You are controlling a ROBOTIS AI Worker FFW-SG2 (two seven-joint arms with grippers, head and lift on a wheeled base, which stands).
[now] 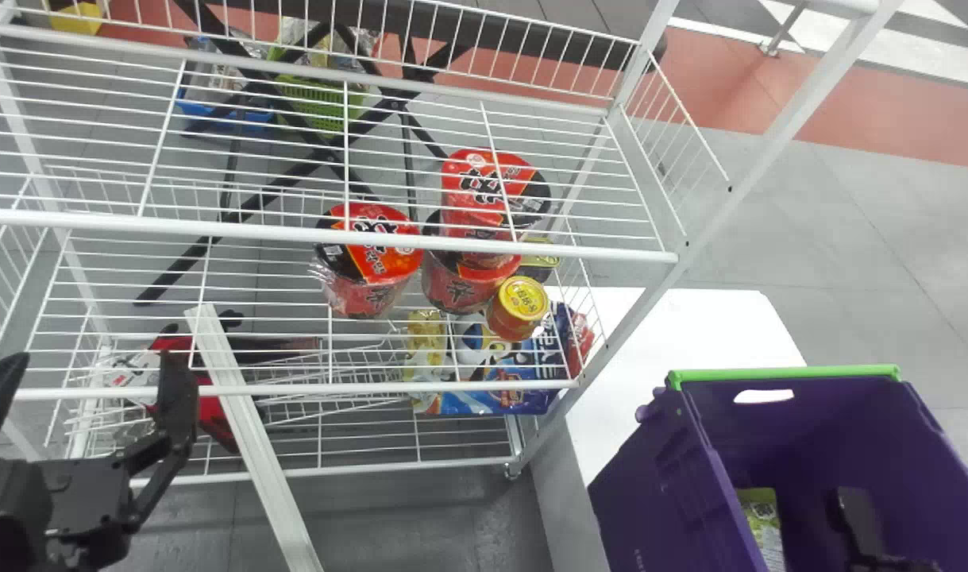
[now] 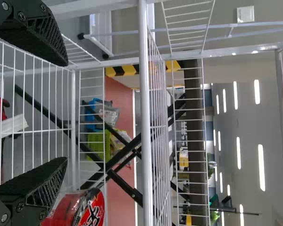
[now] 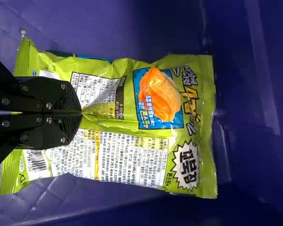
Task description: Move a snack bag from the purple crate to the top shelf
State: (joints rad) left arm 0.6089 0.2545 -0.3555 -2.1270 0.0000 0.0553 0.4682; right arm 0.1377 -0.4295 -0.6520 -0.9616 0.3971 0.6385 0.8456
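In the head view my right gripper [image 1: 857, 516] is down inside the purple crate [image 1: 642, 477], beside the green snack bag [image 1: 761, 516]. The right wrist view has my right gripper [image 3: 81, 113] shut on the snack bag [image 3: 151, 160], pinching a fold of its printed back; the bag lies against the crate's purple inside. My left gripper [image 1: 90, 397] is held open and empty at the left, before the white wire rack. In its wrist view the left gripper [image 2: 66, 111] has its fingers wide apart. The rack's top shelf [image 1: 293, 236] runs across the head view.
Red noodle tubs [image 1: 372, 246] and a yellow-lidded can [image 1: 523, 298] stand on the rack, right of its middle, with blue packs [image 1: 507, 393] lower down. A rack post [image 1: 626, 326] rises between shelves and crate. A white beam [image 1: 245, 429] slants near the left gripper.
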